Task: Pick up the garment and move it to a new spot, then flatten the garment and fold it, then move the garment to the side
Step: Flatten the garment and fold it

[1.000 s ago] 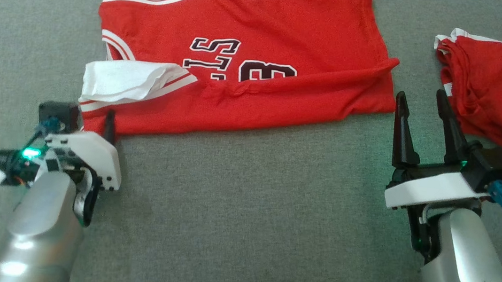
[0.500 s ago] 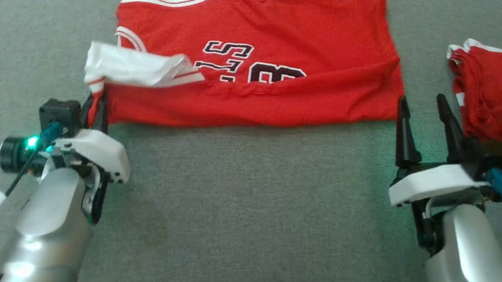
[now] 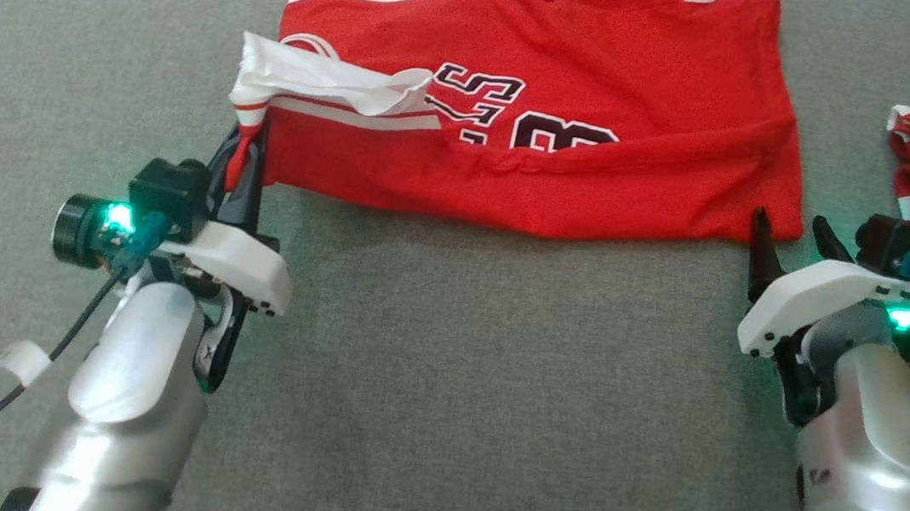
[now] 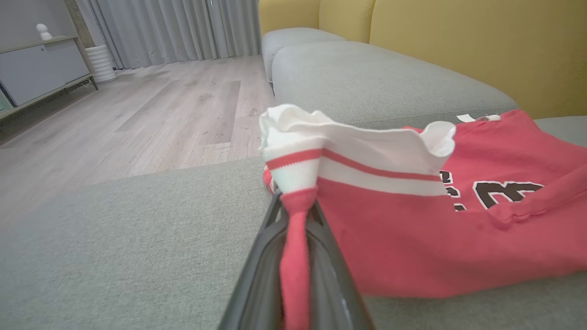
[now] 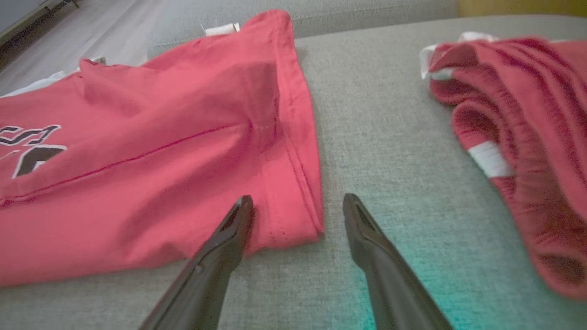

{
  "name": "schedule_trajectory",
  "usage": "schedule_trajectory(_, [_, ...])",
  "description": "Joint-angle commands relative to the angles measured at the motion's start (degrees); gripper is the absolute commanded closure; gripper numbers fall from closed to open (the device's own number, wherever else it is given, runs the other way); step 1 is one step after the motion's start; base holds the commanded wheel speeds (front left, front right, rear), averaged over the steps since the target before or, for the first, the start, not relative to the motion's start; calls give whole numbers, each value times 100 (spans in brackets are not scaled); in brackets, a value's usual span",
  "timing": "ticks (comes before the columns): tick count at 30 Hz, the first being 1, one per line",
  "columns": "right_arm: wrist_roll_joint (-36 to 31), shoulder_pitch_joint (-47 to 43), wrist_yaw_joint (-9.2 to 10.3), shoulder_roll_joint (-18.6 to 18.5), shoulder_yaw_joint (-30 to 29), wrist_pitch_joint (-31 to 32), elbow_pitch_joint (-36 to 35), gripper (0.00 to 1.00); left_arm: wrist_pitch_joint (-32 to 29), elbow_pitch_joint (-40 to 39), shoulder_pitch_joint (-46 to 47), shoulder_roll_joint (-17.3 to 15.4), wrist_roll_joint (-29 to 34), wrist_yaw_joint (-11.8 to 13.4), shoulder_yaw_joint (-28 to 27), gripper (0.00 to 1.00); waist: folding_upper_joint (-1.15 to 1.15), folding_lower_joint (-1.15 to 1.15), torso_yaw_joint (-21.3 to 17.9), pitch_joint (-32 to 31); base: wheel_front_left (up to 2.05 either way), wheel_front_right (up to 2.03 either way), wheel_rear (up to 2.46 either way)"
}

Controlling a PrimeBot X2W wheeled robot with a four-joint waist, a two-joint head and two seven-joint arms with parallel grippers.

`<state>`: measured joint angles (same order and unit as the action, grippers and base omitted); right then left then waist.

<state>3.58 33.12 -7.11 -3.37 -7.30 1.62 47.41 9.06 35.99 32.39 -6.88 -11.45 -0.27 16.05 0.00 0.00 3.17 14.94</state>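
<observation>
Red cloth with white trim and dark lettering, the garment point(image 3: 539, 119) lies spread across the grey sofa cushion point(image 3: 448, 392) in the head view, its near left corner lifted. The left gripper point(image 3: 248, 150) is pressed together on that corner. The left wrist view makes the pinch plain: a red strip of hem is caught between the dark fingers point(image 4: 257, 275), with the white striped sleeve point(image 4: 357, 146) bunched above them. That view also shows a wood floor point(image 4: 137, 114) and a yellow backrest point(image 4: 458, 41) beyond. The right gripper point(image 3: 788, 229) stands spread at the garment's near right corner. Its own wrist view shows one fingertip over red hem and the other over bare cushion, holding nothing — and a second crumpled red garment point(image 5: 518, 114) lies apart to the right.
</observation>
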Motion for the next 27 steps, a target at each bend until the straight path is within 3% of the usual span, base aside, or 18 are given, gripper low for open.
schedule_trajectory(1, [-57, 193, -37, 49, 90, 2, -115, 0, 16, -207, 55, -139, 40, -14, -142, 100, 0, 0, 22, 23, 0, 0, 0])
schedule_trajectory(5, [-142, 454, -37, 49, 42, 32, 420, 0, 1, -288, 45, -144, 26, -16, -100, 100, 0, 0, 91, 86, 0, 0, 0])
schedule_trajectory(6, [-187, 503, -37, 49, 73, 0, 517, 63, -13, -286, 39, -154, 23, -9, -95, 100, 0, 0, 101, 93, 0, 0, 0])
schedule_trajectory(7, [-231, 545, -37, 49, 97, -64, 588, 100, -28, -279, 31, -165, 20, -2, -92, 100, 0, 0, 106, 96, 0, 0, 0])
schedule_trajectory(13, [-363, 622, -37, 49, 273, -587, 799, 100, -23, -170, -145, -301, -60, 53, -164, 100, 0, 0, 7, -73, 0, 0, 0])
schedule_trajectory(19, [-42, 328, -37, 49, 567, -1026, 760, 100, -18, -174, -543, -499, -170, 103, -268, 100, 0, 0, -196, -469, 0, 0, 0])
schedule_trajectory(27, [487, -525, -37, 49, 923, -863, 182, 100, -228, -601, -1456, -649, -400, 176, -370, 100, 0, 0, -424, -1118, 0, 0, 0])
